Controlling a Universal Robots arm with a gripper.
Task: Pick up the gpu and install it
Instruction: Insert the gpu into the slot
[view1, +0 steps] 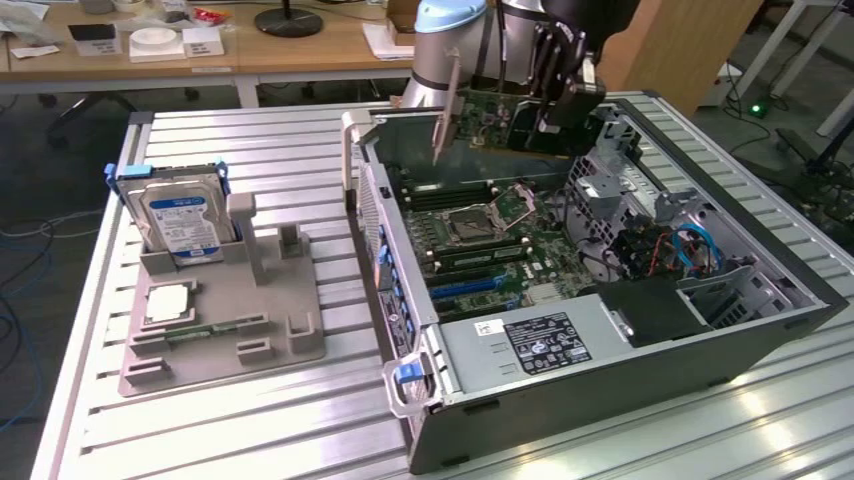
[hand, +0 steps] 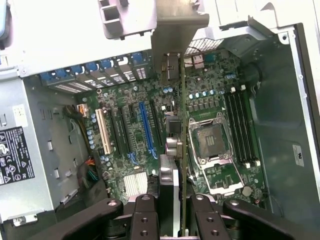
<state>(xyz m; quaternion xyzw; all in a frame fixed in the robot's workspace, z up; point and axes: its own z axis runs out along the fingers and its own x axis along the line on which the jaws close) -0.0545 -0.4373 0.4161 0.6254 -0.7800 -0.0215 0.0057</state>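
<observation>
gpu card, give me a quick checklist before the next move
1. gpu clamped in gripper: ok
2. gpu over the open case, above the motherboard: ok
3. blue slot free of any card: ok
4. gpu edge lined up with a slot: not yet
5. hard drive parked on grey holder, outside the case: ok

In the exterior view the computer case (view1: 747, 340) lies open at centre right, leaving the motherboard (view1: 494, 250) reachable from above. The gripper (view1: 558, 112), clamped on the gpu (view1: 501, 125), occupies the upper middle. The drive cage (view1: 607, 190), cables (view1: 667, 255) and power supply (view1: 534, 345) crowd the right and lower parts. Bare table (view1: 267, 430) lies free at lower left.
</observation>
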